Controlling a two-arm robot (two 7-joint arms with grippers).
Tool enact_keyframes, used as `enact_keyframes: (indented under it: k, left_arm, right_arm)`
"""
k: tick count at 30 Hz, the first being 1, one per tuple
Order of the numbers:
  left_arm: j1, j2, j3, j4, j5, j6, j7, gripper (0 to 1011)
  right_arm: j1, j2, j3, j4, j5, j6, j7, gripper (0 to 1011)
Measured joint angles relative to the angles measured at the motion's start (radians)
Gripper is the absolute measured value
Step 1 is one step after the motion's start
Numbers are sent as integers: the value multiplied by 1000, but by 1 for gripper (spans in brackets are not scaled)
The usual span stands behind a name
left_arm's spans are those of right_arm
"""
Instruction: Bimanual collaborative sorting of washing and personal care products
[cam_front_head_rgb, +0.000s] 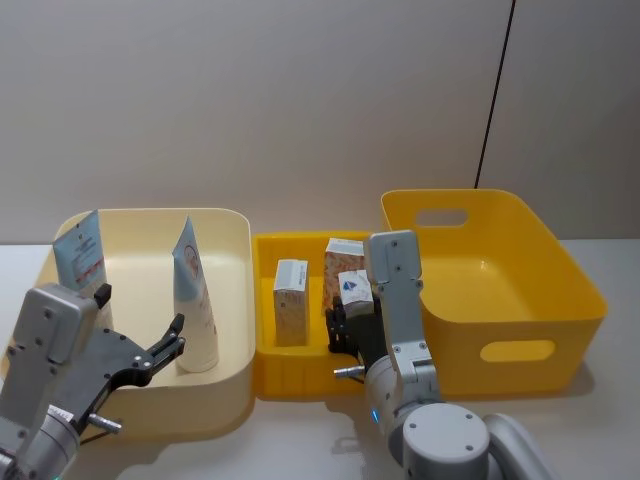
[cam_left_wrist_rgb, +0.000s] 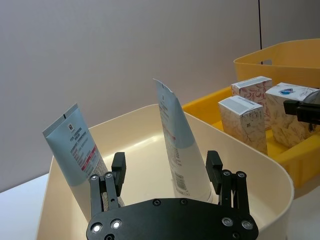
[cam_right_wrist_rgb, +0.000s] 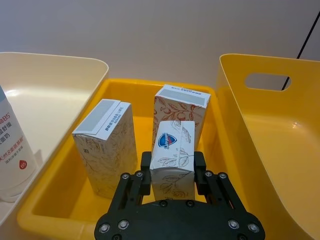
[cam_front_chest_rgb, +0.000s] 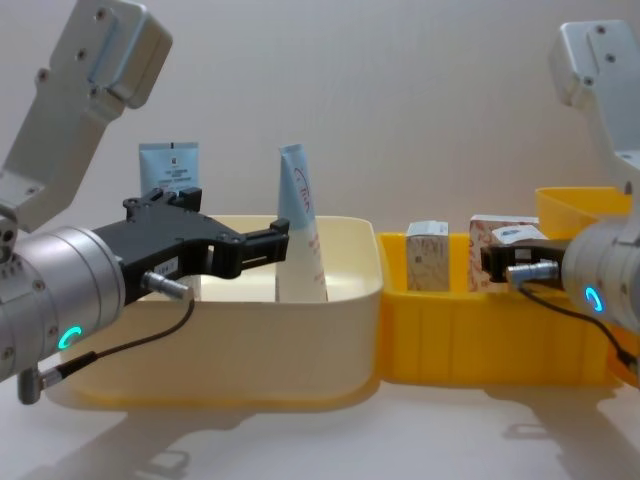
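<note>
A plain, pale grey wall (cam_front_head_rgb: 300, 100) fills the space behind, evenly lit and bare. A thin dark line (cam_front_head_rgb: 497, 90) runs down it on the right. Below lies a white counter (cam_front_head_rgb: 605, 420), with soft shadows.

Two upright pale-blue tubes (cam_front_head_rgb: 196, 305) in cream tub (cam_front_head_rgb: 232, 260); three cartons (cam_front_head_rgb: 291, 300) (floral-patterned) in yellow tray (cam_front_head_rgb: 300, 375)

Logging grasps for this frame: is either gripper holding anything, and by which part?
The right gripper holds the blue-logo carton, jaws pressed on its two side faces. The left gripper holds nothing, jaws open.
</note>
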Motion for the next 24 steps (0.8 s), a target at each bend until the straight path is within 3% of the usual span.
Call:
enact_keyframes:
  k: [8, 24]
  left_arm:
    - [0, 0, 0, 0, 0, 0, 0, 1003]
    - [0, 0, 0, 0, 0, 0, 0, 1003]
  right_arm:
    - [1, -1, 0, 1, -1, -1, -1, 440]
    - [1, 9, 0, -20, -3, -26, 17, 439]
